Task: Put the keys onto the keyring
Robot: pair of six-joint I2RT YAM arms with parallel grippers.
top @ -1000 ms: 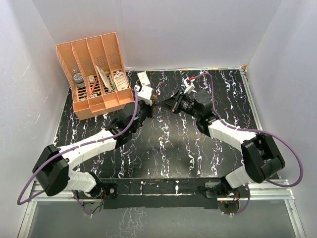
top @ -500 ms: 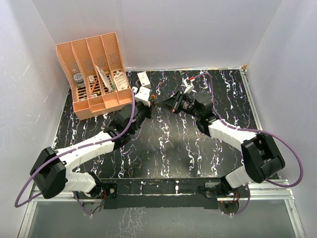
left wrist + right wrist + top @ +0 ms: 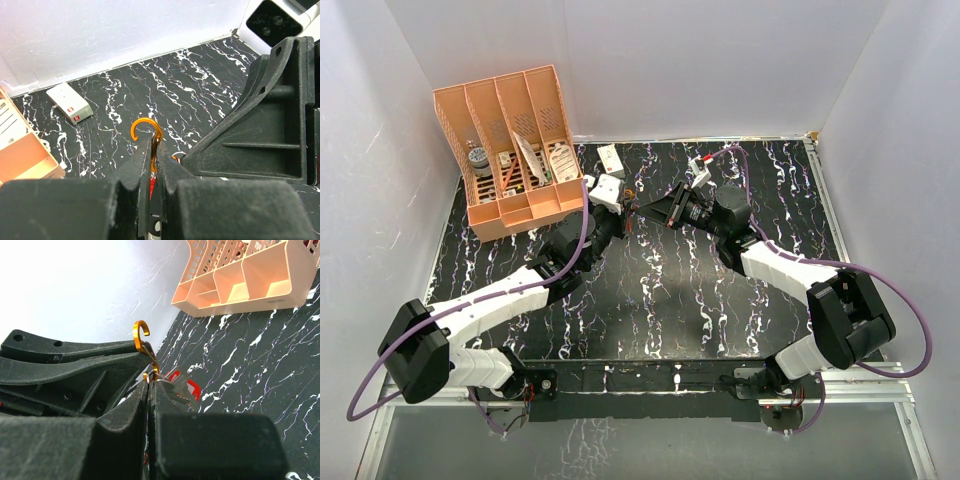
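Observation:
My left gripper point(image 3: 626, 204) is shut on the orange keyring point(image 3: 145, 129), whose open hook sticks out past its fingertips. My right gripper point(image 3: 650, 211) faces it tip to tip, shut, with a silver key blade point(image 3: 176, 386) coming out at its fingertips. The keyring's hook point(image 3: 140, 333) rises just above those tips. The red-headed key point(image 3: 189, 384) hangs beside the right fingers, right at the ring's lower end. A bit of red point(image 3: 151, 186) shows low between the left fingers. The black key head is hidden. Both grippers are held above the table.
A peach desk organiser point(image 3: 510, 150) with several compartments stands at the back left, also in the right wrist view point(image 3: 240, 275). A small white box point(image 3: 609, 157) lies behind the grippers on the black marbled table point(image 3: 650, 290). White walls enclose three sides.
The left wrist has shifted slightly left and turned a little; the right gripper stayed put, still tip to tip. Both grips are unchanged.

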